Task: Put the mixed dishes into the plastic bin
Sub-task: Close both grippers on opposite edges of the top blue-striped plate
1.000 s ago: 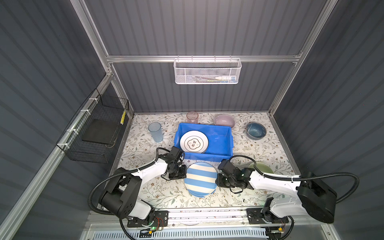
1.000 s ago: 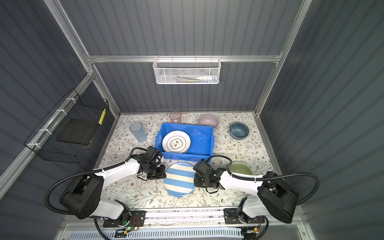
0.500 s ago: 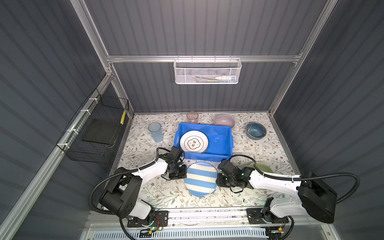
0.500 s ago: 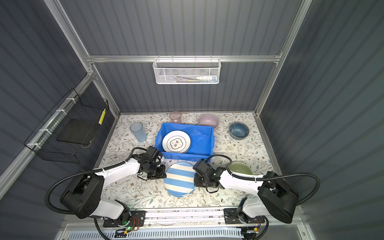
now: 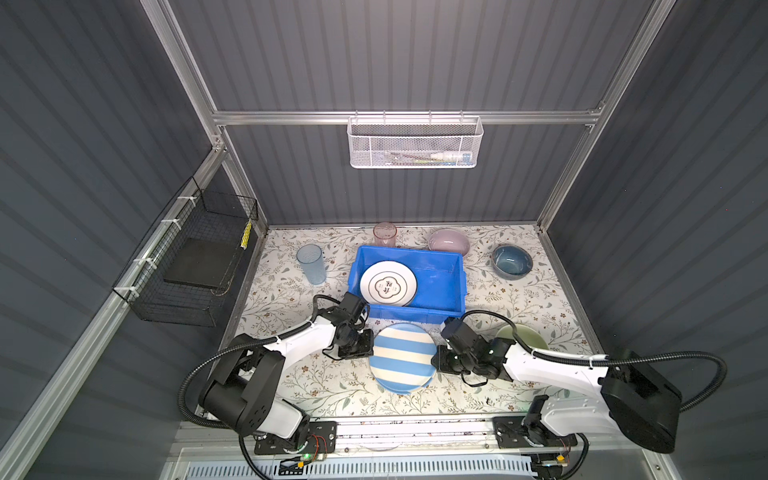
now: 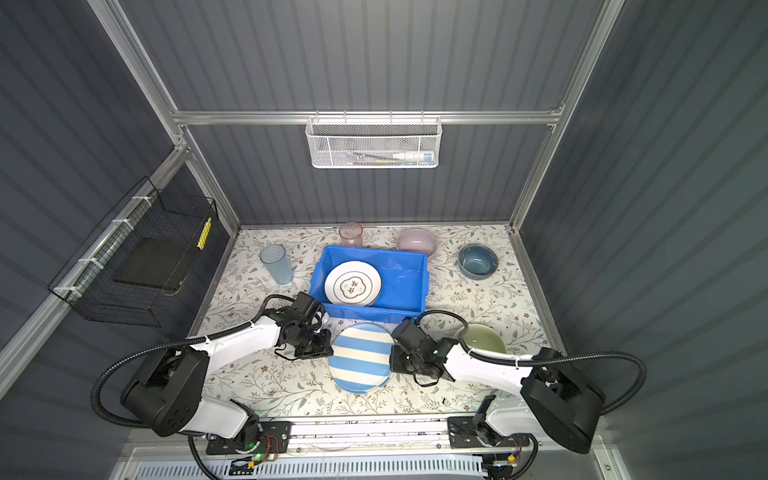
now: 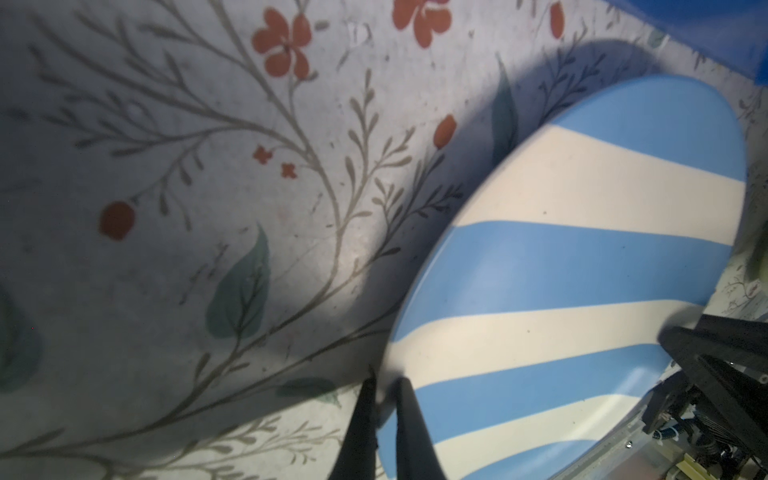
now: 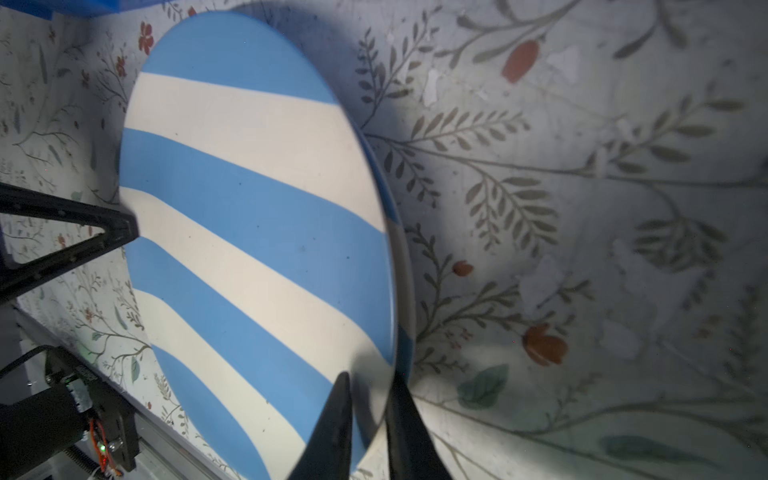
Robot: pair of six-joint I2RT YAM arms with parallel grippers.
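1. right gripper (image 8: 369, 382) has narrowed round the rim of the striped plate (image 5: 402, 357); whether it grips yet, cannot tell.
2. left gripper (image 7: 386, 376) pinches the opposite rim; plate is just before the blue bin (image 5: 440, 309).
3. lift level, together.

top views: bright, even, sharp | wrist views: dim, soft shadow beside striped plate (image 7: 582, 257)

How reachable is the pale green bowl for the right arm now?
Probably not: the right end effector straddles the rim of the striped plate, and the pale green bowl sits partly under that arm's forearm.
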